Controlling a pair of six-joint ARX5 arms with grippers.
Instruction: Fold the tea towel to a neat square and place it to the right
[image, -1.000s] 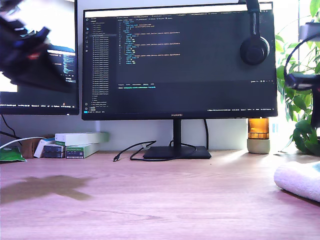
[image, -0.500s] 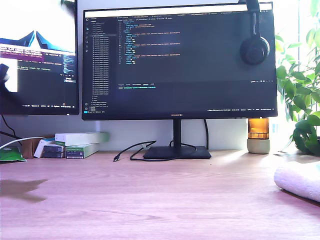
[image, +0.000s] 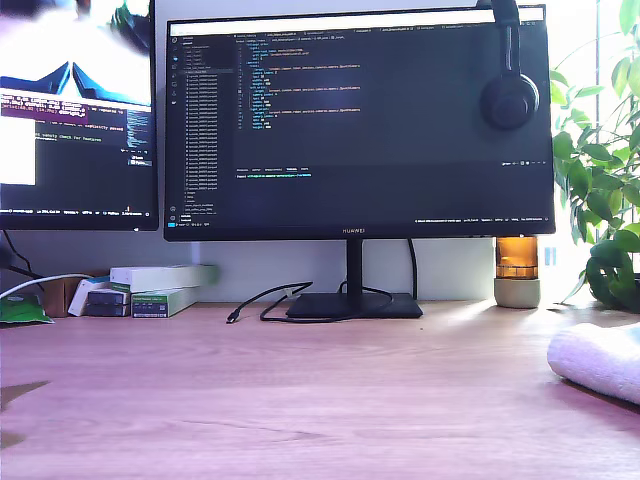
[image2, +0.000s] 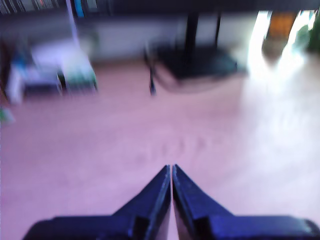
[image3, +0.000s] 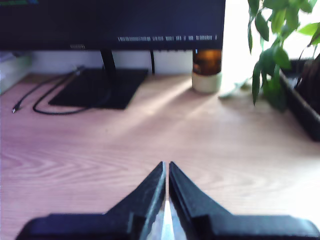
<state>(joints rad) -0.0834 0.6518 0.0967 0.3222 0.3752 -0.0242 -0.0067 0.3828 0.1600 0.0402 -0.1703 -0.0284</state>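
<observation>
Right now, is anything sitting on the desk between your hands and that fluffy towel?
Nothing visible does. The tea towel lies at the exterior view's right edge, with bare desk beside it. My first hand and second hand are both shut over bare wood. Neither wrist view shows the towel, so I cannot trace the whole path.

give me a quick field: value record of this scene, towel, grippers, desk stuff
tea towel: folded, lying on the desk at the exterior view's right edge, partly cut off
my first gripper: shut, empty, above bare desk
my second gripper: shut, empty, above bare desk
desk: wooden
monitor: on, headphones hung on its corner
boxes: white, stacked by the wall
plant: exterior view's right
arms in exterior view: none
</observation>
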